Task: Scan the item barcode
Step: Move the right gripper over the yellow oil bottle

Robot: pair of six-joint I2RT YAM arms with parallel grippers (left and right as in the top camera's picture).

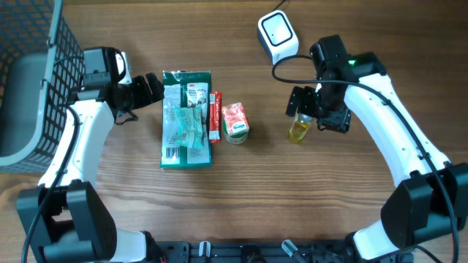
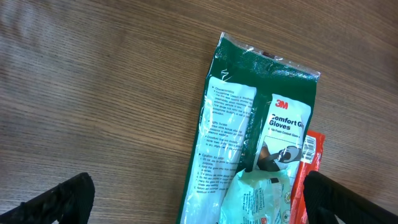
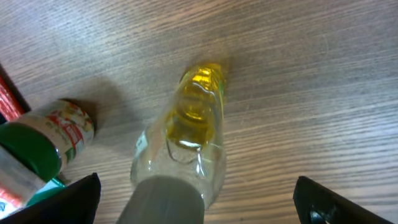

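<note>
Hovering over a small bottle [image 3: 193, 124] of yellow liquid, the right claw [image 3: 198, 202] holds its fingers wide apart on either side, gripping nothing. The bottle stands on the tabletop [image 1: 292, 204], right of centre. Left of it sit a green-capped jar [image 1: 235, 121], a red stick packet [image 1: 215, 117] and a green gloves pack [image 1: 186, 120]. The left claw [image 1: 152, 88], also spread and empty, hangs by that pack's far left corner. Farther back sits the white scanner [image 1: 278, 34], with a wire basket [image 1: 44, 51] far left.
</note>
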